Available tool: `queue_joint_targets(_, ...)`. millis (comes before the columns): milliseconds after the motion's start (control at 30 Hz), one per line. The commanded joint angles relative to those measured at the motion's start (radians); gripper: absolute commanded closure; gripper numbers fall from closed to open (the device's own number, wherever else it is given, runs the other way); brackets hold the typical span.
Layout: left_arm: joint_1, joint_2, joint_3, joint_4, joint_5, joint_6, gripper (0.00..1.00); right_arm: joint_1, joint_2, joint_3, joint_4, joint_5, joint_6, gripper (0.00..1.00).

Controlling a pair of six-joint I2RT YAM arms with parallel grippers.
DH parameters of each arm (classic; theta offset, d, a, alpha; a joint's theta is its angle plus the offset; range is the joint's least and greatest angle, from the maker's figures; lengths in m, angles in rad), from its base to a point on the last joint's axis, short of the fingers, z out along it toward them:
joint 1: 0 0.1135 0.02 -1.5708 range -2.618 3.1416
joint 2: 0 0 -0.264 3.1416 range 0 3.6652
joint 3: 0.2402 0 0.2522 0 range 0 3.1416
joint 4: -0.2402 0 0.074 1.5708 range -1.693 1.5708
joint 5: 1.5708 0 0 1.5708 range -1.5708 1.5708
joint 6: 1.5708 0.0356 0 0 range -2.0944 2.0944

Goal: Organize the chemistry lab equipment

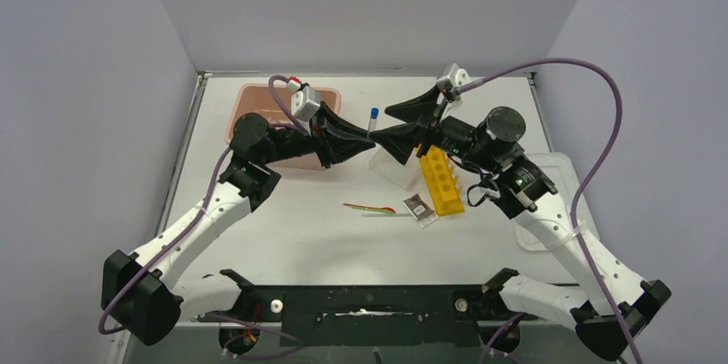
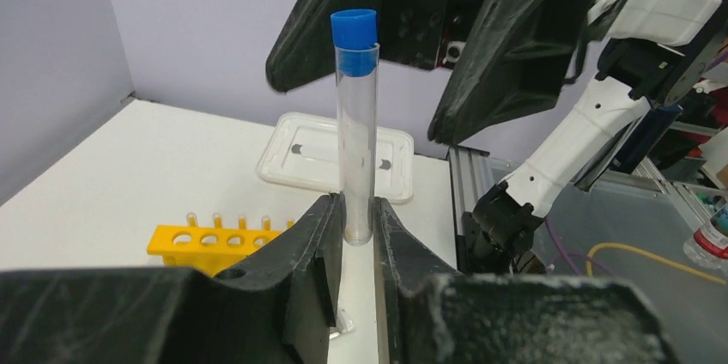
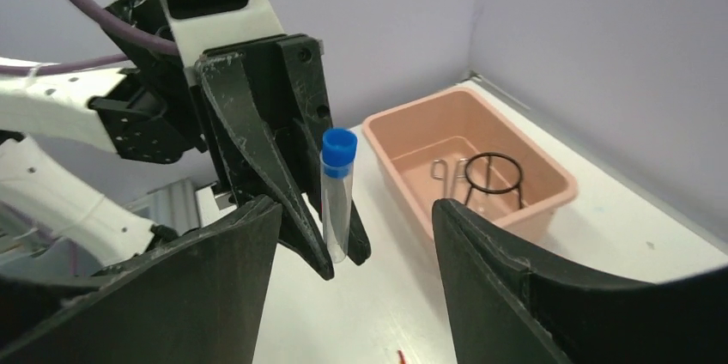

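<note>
My left gripper point(image 1: 368, 142) is shut on the lower end of a clear tube with a blue cap point(image 2: 356, 115) and holds it upright above the table; the tube also shows in the top view point(image 1: 373, 118). My right gripper point(image 3: 356, 209) is open and empty. Its fingers stand on either side of the tube point(image 3: 336, 197) without touching it. The yellow holed rack point(image 1: 440, 179) and a clear flat tray point(image 1: 395, 168) sit just below the grippers. Thin coloured sticks point(image 1: 371, 208) lie on the table. A black wire ring point(image 3: 494, 177) and metal tongs point(image 3: 445, 170) lie in the pink tub point(image 3: 549, 177).
A small dark packet point(image 1: 419, 209) lies next to the yellow rack. The white lid point(image 1: 549, 201) lies at the right under my right arm. The pink tub point(image 1: 249, 106) stands at the back left, partly under my left arm. Walls close the table on three sides.
</note>
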Motion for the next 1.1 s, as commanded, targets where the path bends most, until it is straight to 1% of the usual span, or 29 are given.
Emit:
queue_joint_targets(0,0.004,0.031,0.121,-0.277,0.054,0.234,0.99,-0.009,-0.037,0.185,-0.46,0.208,-0.219,0.33)
queue_joint_targets(67,0.004,0.035,0.15,-0.354,0.043,0.305,0.99,-0.011,-0.044,0.233,-0.564,0.224,-0.253,0.32)
queue_joint_targets(100,0.005,0.038,0.156,-0.384,0.03,0.33,0.99,-0.011,-0.051,0.245,-0.585,0.213,-0.254,0.32)
queue_joint_targets(200,0.005,0.063,0.179,-0.456,0.016,0.411,0.99,-0.011,-0.083,0.235,-0.584,0.169,-0.225,0.3)
queue_joint_targets(333,-0.004,0.115,0.231,-0.507,0.071,0.455,0.99,-0.013,-0.094,0.231,-0.608,0.191,-0.199,0.3)
queue_joint_targets(467,-0.018,0.14,0.279,-0.633,0.076,0.534,0.99,-0.014,-0.07,0.246,-0.623,0.203,-0.157,0.33)
queue_joint_targets(567,-0.027,0.13,0.27,-0.633,0.075,0.541,0.99,-0.016,-0.037,0.262,-0.644,0.218,-0.149,0.33)
queue_joint_targets(667,-0.041,0.112,0.257,-0.622,0.088,0.54,0.99,-0.017,-0.017,0.26,-0.625,0.208,-0.148,0.34)
queue_joint_targets(767,-0.046,0.097,0.248,-0.621,0.106,0.54,1.0,-0.018,-0.005,0.259,-0.6,0.205,-0.143,0.4)
queue_joint_targets(933,-0.05,0.079,0.233,-0.608,0.118,0.536,0.99,-0.019,0.032,0.272,-0.572,0.178,-0.134,0.46)
queue_joint_targets(1067,-0.054,0.075,0.227,-0.61,0.11,0.537,0.99,-0.019,0.045,0.275,-0.554,0.158,-0.127,0.53)
